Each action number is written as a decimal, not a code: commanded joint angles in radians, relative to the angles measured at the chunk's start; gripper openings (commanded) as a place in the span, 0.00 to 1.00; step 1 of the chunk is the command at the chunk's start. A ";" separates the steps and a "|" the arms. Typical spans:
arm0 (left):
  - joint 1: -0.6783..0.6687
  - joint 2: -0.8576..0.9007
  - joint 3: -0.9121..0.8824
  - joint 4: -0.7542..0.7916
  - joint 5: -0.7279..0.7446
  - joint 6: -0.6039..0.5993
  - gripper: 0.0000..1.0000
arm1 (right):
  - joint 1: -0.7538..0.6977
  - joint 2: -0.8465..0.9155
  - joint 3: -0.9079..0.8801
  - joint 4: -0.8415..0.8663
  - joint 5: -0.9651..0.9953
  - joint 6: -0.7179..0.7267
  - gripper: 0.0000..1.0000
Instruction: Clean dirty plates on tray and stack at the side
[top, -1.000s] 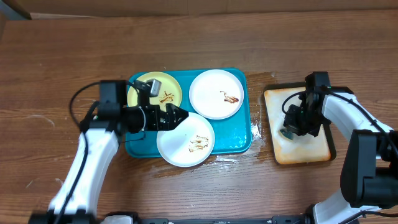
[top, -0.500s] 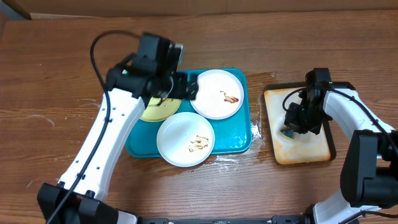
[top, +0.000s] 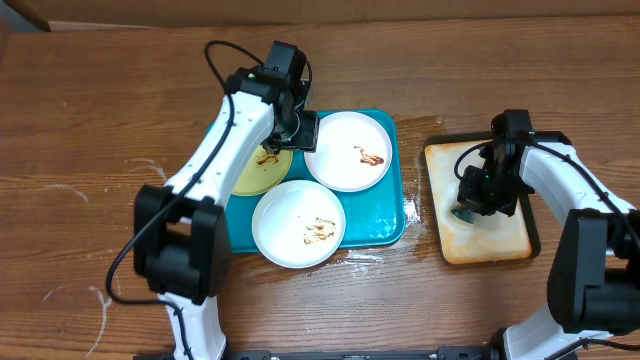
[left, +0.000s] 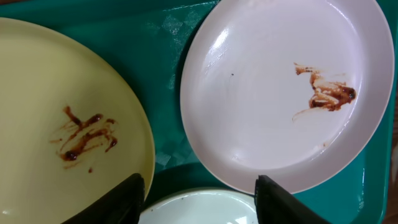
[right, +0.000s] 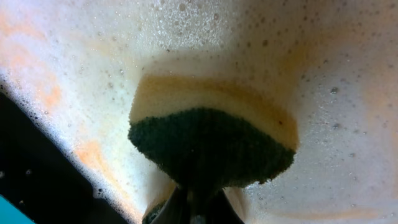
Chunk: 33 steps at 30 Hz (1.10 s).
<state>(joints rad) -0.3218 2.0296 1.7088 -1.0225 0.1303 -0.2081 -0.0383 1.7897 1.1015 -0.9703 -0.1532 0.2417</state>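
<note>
Brown wooden table (top: 100, 120) fills the overhead view, and the teal tray (top: 385, 210) is set near its middle. Three plates are seen on the tray: a yellow-green plate (top: 252, 172) in its far left part, a far white plate (top: 348, 150) in its far right part, and a near white plate (top: 298, 225) at its front, overhanging the tray's near rim. Brown smears are seen on all three.

The left gripper (top: 302, 130) is held above the tray, over the gap between the yellow-green plate and the far white plate. In the left wrist view its fingers (left: 121, 202) are spread apart with nothing between them.

To the right of the tray, apart from it, a smaller black-rimmed tan tray (top: 490, 245) is placed, its surface covered with foam. The right gripper (top: 470, 205) is lowered onto it. A sponge (right: 211, 134), yellow with a dark green scouring face, is pinched between its fingers and rests against the foamy surface. Water (top: 418, 228) is pooled on the table beside the teal tray's right front corner.
</note>
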 joint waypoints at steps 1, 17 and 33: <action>0.000 0.035 0.061 0.011 0.032 0.002 0.72 | 0.003 -0.004 0.026 -0.005 -0.006 -0.007 0.04; 0.000 0.142 0.063 0.090 0.081 0.002 0.63 | 0.003 -0.004 0.026 -0.031 -0.006 -0.010 0.04; -0.003 0.227 0.063 0.116 0.108 -0.025 0.47 | 0.003 -0.004 0.026 -0.031 -0.025 -0.010 0.04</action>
<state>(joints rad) -0.3214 2.2265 1.7424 -0.9051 0.2180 -0.2214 -0.0383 1.7897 1.1015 -1.0054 -0.1608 0.2348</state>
